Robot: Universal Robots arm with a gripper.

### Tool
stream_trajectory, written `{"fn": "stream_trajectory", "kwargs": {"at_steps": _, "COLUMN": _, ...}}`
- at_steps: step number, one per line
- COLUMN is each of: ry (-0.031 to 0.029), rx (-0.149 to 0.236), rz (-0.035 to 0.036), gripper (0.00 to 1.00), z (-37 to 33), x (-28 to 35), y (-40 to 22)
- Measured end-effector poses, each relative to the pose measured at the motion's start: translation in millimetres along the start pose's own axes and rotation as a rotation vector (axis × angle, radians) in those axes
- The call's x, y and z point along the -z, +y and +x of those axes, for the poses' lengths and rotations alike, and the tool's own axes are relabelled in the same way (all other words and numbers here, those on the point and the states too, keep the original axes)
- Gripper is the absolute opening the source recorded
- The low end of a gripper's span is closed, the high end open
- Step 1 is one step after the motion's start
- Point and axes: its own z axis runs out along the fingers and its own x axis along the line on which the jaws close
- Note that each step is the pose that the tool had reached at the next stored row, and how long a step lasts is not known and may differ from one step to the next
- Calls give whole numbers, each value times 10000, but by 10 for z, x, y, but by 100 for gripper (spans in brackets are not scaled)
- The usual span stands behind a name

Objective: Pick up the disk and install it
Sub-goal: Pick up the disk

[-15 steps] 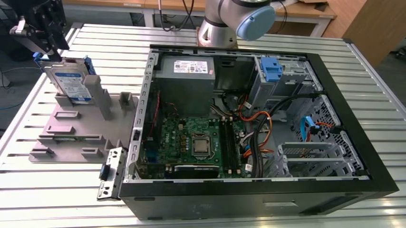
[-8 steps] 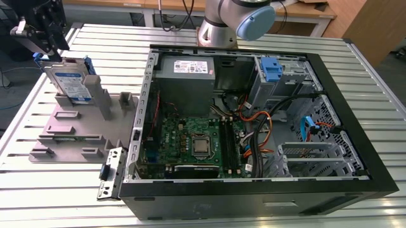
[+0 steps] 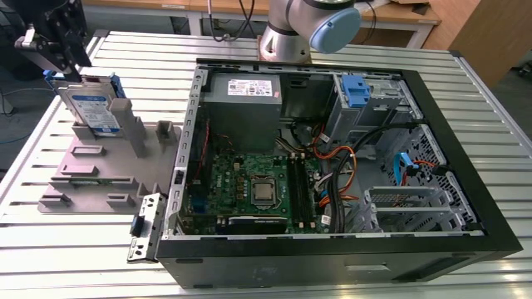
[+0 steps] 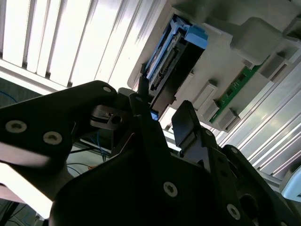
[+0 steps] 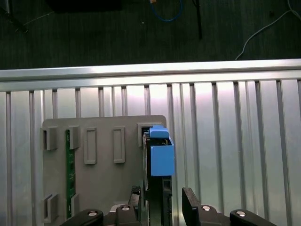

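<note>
In the exterior view, the task is barely begun. The disk (image 3: 93, 107) stands on edge in the holder (image 3: 91, 163), not yet lifted. The gripper (image 3: 65, 70) hangs at the disk's top corner, so the disk lies just below the fingers. The open case (image 3: 332, 260), where we judge the disk must go, is well apart from the fingers, across the table (image 3: 149, 47). Picking up, carrying and installing are all left to do. This view alone shows the case and how far the fingers are from it. It does not show how the fingers stand.

In the second wrist view, we look along the gripper (image 4: 163, 101) to the disk (image 4: 171, 56), which lies just beyond the fingertips and in line with the gap between them. One thin finger (image 4: 141, 92) and one broad pad (image 4: 188, 123) stand apart.

In the first wrist view, the gripper (image 5: 162, 202) straddles the disk (image 5: 157, 188). One finger (image 5: 136, 197) is close beside one face. The other (image 5: 188, 200) stands off the opposite face with a strip of table (image 5: 235, 141) showing between them. So we judge the fingers spread wide enough to clear the disk and not clamped on it. This view also shows a green board (image 5: 70, 169) slotted in the holder (image 5: 103, 179), off to one side of the fingers.
</note>
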Motion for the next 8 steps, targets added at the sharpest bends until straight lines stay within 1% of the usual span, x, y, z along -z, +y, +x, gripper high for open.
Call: {"fn": "stream_trajectory", "kwargs": {"at_steps": 8, "ry": 1, "rx": 0, "rz": -1, "gripper": 47, "z": 2, "x": -47, "y": -2}}
